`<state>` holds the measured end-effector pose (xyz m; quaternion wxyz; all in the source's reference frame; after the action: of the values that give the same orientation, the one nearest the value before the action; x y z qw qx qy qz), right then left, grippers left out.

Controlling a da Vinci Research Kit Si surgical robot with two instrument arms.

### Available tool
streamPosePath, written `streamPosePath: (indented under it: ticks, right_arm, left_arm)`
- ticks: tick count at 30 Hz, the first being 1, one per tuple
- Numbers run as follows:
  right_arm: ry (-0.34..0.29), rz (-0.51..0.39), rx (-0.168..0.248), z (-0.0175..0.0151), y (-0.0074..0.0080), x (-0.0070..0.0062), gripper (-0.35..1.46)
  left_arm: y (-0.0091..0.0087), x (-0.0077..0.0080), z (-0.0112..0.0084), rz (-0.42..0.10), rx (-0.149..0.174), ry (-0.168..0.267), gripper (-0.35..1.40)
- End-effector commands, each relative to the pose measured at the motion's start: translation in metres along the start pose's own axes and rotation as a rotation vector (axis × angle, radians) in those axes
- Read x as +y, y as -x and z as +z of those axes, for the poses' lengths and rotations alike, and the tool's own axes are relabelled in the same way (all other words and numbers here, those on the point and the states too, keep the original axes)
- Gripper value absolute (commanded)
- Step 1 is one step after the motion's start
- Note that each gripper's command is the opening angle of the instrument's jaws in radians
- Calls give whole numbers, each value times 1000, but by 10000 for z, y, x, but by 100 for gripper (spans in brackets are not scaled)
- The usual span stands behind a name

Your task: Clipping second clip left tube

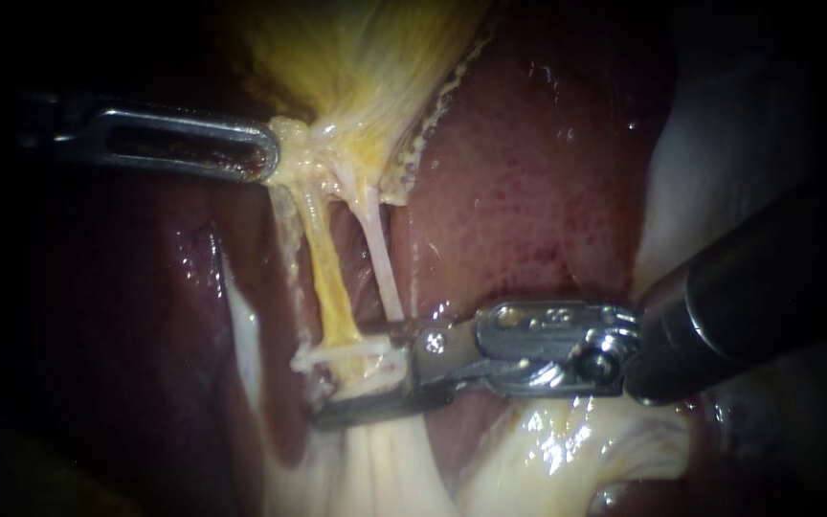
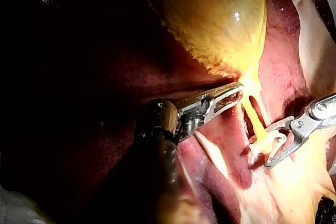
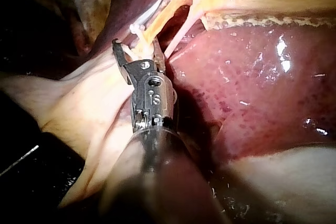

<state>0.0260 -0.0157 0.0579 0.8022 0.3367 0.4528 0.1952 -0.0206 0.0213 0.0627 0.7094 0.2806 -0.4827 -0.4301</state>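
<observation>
The yellow left tube (image 1: 329,278) runs down from the gallbladder (image 1: 366,57). A thinner whitish right tube (image 1: 385,268) lies beside it. My right instrument (image 1: 342,378) comes in from the right, its jaws standing apart astride the low end of the left tube. A white clip (image 1: 337,356) sits between them, across that tube. The left wrist view shows the same hold: right instrument (image 2: 268,146), clip (image 2: 273,141), left tube (image 2: 254,119). My left instrument (image 1: 265,153) is shut on the pale tissue at the gallbladder's neck, holding it up and to the left.
Red liver (image 1: 528,172) lies right of the tubes and under my right instrument's shaft (image 1: 748,306). Pale fatty tissue (image 1: 567,450) spreads below the jaws. Darker liver (image 1: 145,316) fills the left side under my left instrument.
</observation>
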Motion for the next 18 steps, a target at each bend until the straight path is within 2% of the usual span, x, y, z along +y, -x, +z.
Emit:
streamPosePath:
  ticks: [1,10,18]
  right_arm:
    - [0,6,0,0,0,0,41]
    - [-1,7,3,-2,-2,1,41]
    - [27,20,17,-14,-15,14,42]
  left_arm:
    - [-1,0,1,0,0,-2,-35]
    - [-1,0,1,0,0,-2,-35]
    - [-1,0,1,0,0,-1,-35]
